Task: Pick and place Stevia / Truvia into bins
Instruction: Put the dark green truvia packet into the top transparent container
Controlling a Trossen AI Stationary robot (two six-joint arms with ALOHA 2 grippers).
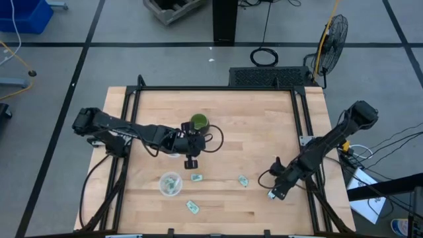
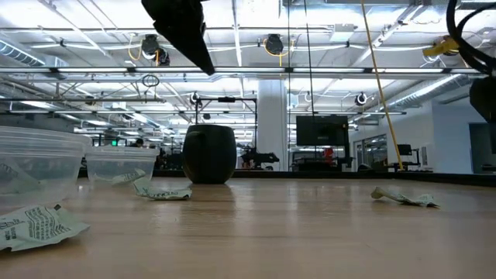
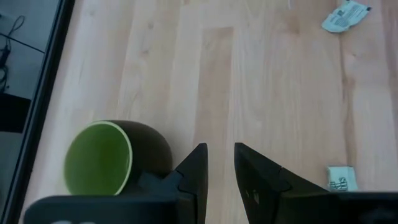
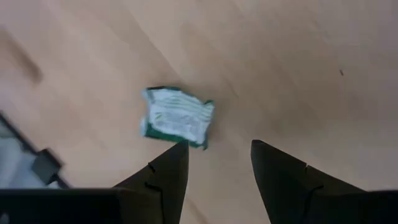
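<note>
On the bench [image 1: 264,119], four sweetener packets lie loose near the front half: one [image 1: 196,177] just beside the clear cup, one [image 1: 192,207] nearer the front edge, a third [image 1: 243,180] off toward the right arm, and a fourth at the right tool. The clear cup [image 1: 170,183] stands left of the middle and has at least one pale green packet lying in it. From table height a second clear cup [image 2: 120,166] shows behind the first [image 2: 35,167], with something pale in its bottom that I cannot make out for sure; from above it is hidden under the left arm. The dark green mug [image 1: 199,122] stands upright farther back, its inside looking bare in the left wrist view [image 3: 99,158].

The left tool [image 1: 191,161] hangs above the wood just in front of the mug, its fingers [image 3: 196,171] parted only a narrow way with nothing between them. The right tool [image 1: 275,192] sits low over the right front of the bench, its fingers [image 4: 168,171] spread wider and holding nothing, with the fourth packet [image 4: 177,118] lying flat just ahead of the fingertips, not touched.
</note>
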